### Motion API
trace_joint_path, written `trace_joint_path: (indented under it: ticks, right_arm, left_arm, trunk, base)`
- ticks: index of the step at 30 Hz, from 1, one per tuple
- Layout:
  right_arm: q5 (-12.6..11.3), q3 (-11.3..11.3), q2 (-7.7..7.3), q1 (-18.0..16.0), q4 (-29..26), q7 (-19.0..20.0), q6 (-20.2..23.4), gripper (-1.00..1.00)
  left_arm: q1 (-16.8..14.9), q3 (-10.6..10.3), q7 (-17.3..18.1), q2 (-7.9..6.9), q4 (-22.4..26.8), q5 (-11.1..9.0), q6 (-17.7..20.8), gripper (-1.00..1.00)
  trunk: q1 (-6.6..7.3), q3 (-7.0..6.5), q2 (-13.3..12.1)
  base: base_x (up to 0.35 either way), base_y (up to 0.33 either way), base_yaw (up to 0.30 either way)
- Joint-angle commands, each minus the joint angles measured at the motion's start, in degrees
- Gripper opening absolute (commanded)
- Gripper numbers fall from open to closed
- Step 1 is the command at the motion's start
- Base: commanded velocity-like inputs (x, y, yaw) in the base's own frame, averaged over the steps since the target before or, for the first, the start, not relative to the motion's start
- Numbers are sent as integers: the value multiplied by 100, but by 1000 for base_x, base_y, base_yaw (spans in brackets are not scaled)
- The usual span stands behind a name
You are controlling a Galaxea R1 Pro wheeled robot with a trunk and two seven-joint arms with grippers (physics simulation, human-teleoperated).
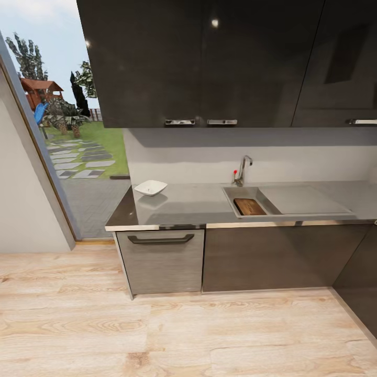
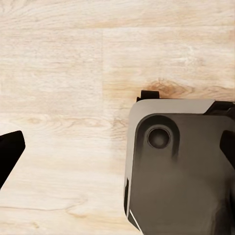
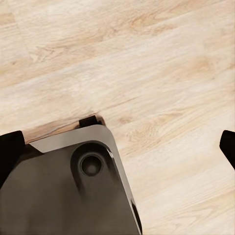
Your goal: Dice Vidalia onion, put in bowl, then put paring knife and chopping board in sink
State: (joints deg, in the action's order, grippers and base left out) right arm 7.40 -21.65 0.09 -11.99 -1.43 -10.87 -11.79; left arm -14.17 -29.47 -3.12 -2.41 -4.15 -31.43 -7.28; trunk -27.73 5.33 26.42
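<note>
Chopping board [image 1: 249, 206] lying in sink [image 1: 230, 197], bowl [image 1: 151, 187] on countertop [image 1: 199, 201], onion and knife unseen. Fits early or late. Both grippers [image 2: 117, 147] [image 3: 117, 147] spread wide over floor [image 1: 157, 335], holding nothing.

**Both claws point down, wide open**

The left claw [image 2: 117, 147] points down, with the robot's grey base [image 2: 181, 171] under it. Its two dark fingers [image 2: 10, 149] sit far apart and hold nothing. The right claw [image 3: 120, 147] points down too. Its fingers [image 3: 10, 152] are also spread wide and hold nothing.
</note>
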Motion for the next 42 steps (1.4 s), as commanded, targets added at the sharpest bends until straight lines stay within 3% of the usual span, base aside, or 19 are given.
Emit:
trace_joint_path:
  ticks: [1, 42]
  right_arm:
    - [60, -49, 0, -5, 6, -20, -17, 100]
    - [60, -50, -1, -6, 9, -20, -17, 100]
  left_arm:
    - [-7, -33, -4, 3, -16, -12, -28, 100]
    - [-8, -33, -4, 3, -16, -12, -28, 100]
  trunk:
    - [-3, 11, 11]
    - [-3, 11, 11]
  base:
    - [0, 0, 0]
    - [0, 0, 0]
